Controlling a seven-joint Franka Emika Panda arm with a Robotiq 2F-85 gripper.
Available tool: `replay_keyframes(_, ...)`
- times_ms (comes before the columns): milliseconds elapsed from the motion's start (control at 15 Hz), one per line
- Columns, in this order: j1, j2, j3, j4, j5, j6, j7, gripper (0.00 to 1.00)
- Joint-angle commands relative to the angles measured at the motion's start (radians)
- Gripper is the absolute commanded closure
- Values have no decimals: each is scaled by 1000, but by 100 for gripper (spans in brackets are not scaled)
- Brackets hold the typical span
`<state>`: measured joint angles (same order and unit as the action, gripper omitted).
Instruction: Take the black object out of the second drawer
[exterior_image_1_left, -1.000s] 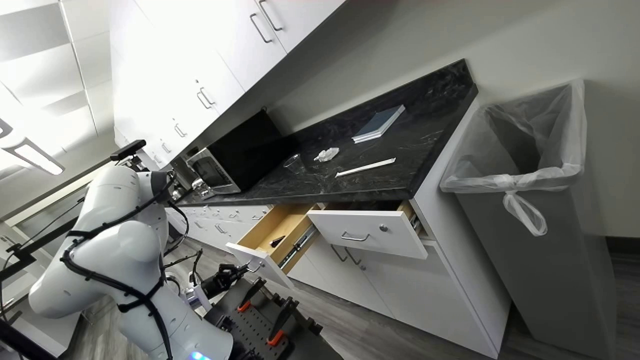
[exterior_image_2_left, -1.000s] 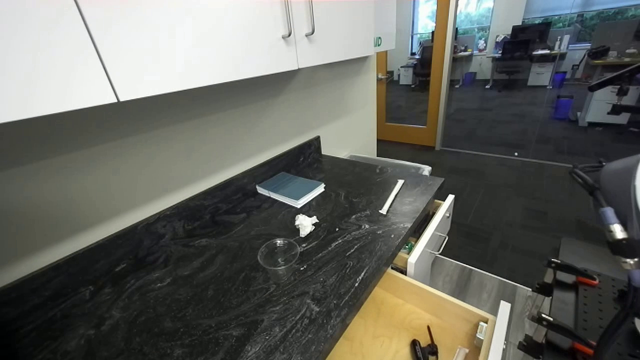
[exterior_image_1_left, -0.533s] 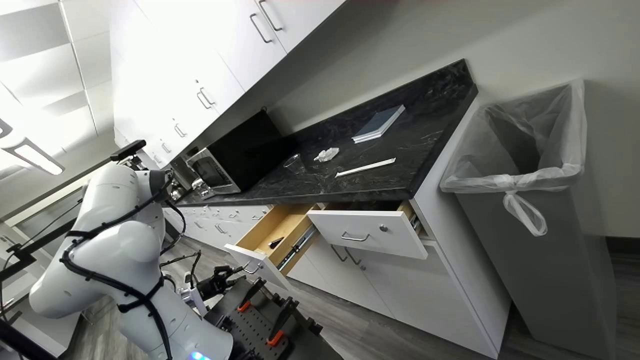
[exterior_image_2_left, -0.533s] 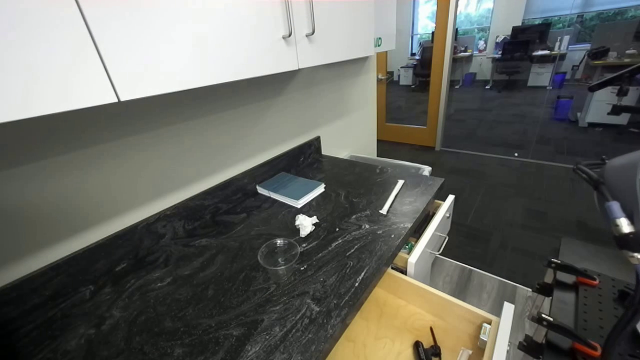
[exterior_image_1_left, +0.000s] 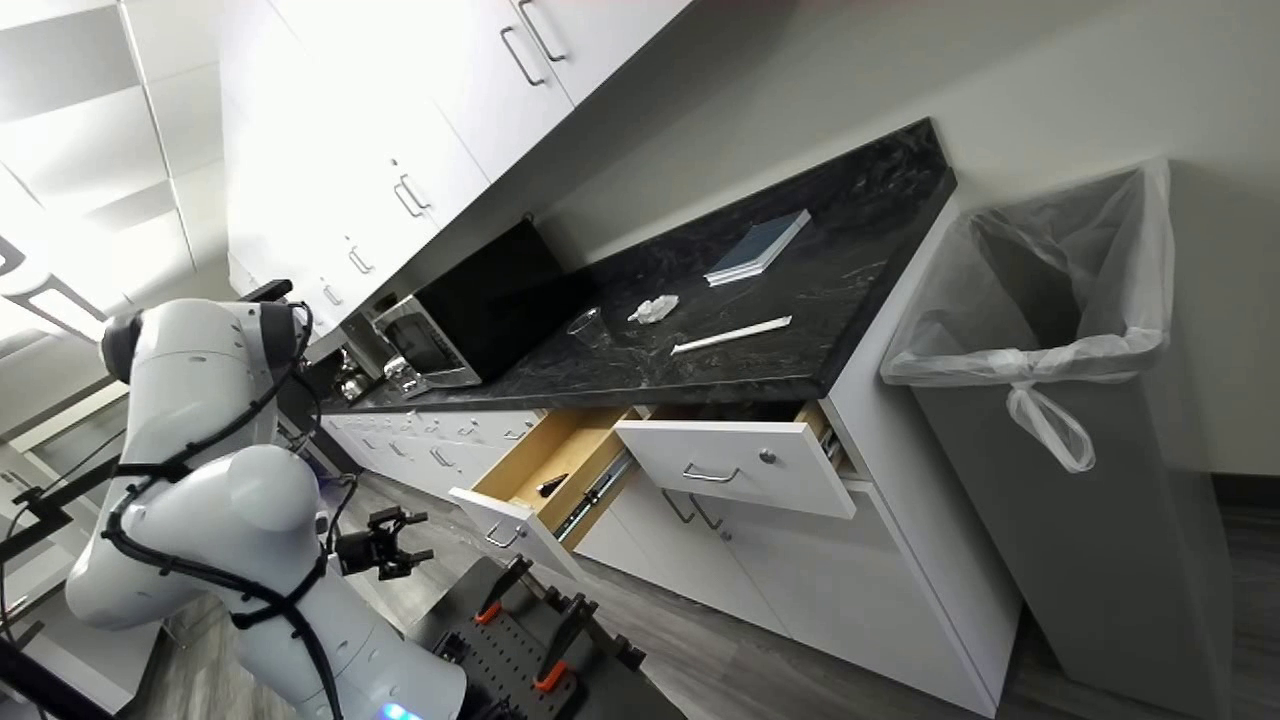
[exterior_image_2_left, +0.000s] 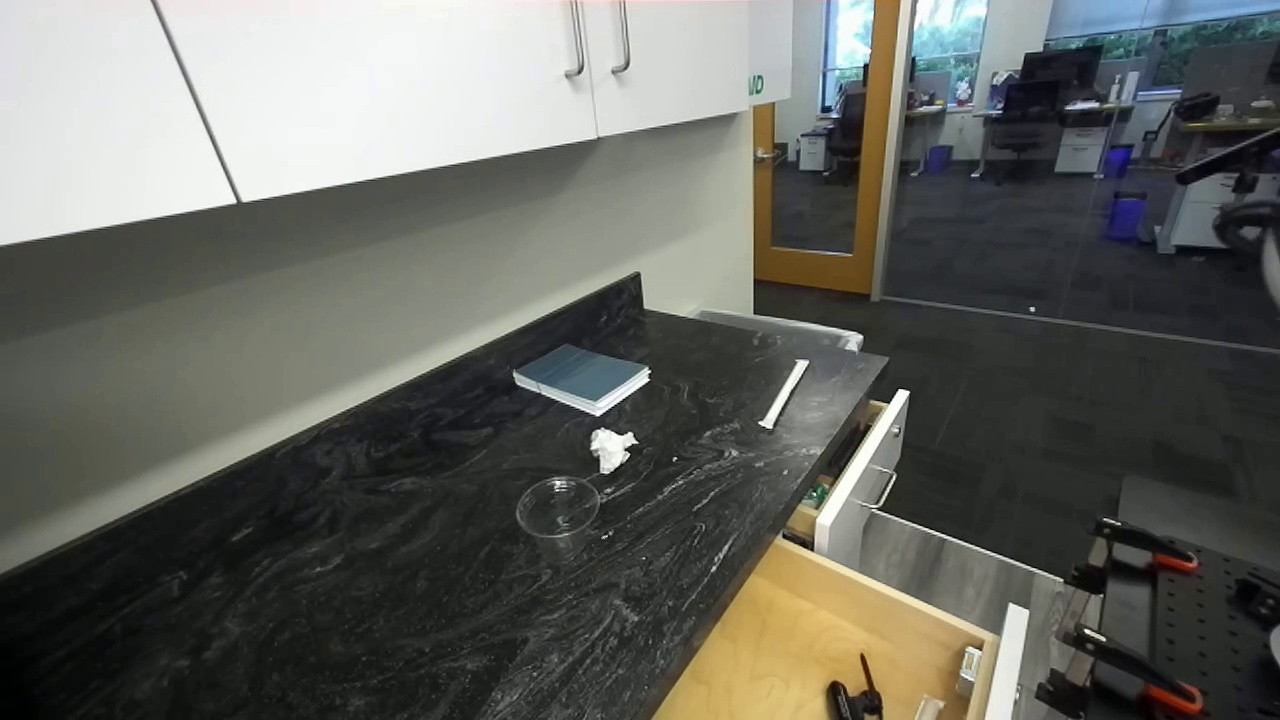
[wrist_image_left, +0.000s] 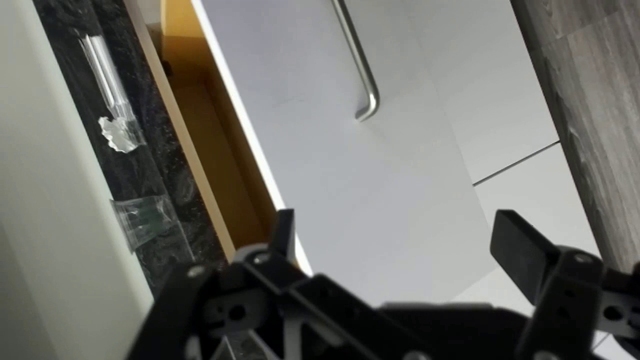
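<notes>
The second drawer (exterior_image_1_left: 523, 528) stands pulled out, with a white front, a bar handle and tan wooden sides. Inside, near the front, lies the black object (exterior_image_1_left: 551, 485); the exterior view from above the worktop shows the black object (exterior_image_2_left: 848, 702) as a dark body with a thin rod, cut by the frame's lower edge. In the wrist view it cannot be made out; only part of the drawer's inside shows past the white drawer front (wrist_image_left: 320, 145). My gripper (exterior_image_1_left: 419, 537) is in the air, back from the handle and touching nothing. Its fingers stand wide apart (wrist_image_left: 392, 220), nothing between.
Beside it a wider drawer (exterior_image_1_left: 735, 465) juts out partway. On the dark worktop (exterior_image_2_left: 400, 560) are a clear cup (exterior_image_2_left: 558, 508), crumpled paper (exterior_image_2_left: 611, 450), a booklet (exterior_image_2_left: 582, 377) and a white stick (exterior_image_2_left: 785, 393). A black pegboard (exterior_image_1_left: 510, 640) with clamps stands below the gripper; a bin (exterior_image_1_left: 1080, 500) is farther off.
The gripper was at the second drawer's handle a second ago; it has let go, drawn back away from the drawer and opened wide. The drawer came out slightly more in the first half second.
</notes>
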<state>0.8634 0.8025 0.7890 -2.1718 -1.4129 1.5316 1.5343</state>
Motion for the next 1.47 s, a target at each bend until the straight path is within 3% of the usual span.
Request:
replay_keyframes(0,-102,-239,56,-140,105,74,-20,0)
replay_keyframes(200,-263,-387,151,-230,128,147,-37,0)
replay_keyframes(400,-466,-517,261,-299,76,367,-124,0)
replay_keyframes(467,-486,-529,266,-288,65,443,-174,0)
replay_keyframes(533,-380,-456,186,-245,91,347,-108,0)
replay_keyframes(667,-432,-508,206,-259,86,431,-161,0)
replay_keyframes(800,-434,-516,212,-263,85,437,-165,0)
replay_keyframes(867,-425,-524,196,-252,105,391,-142,0)
replay_keyframes(1400,-521,-719,23,-245,354,487,-86,0)
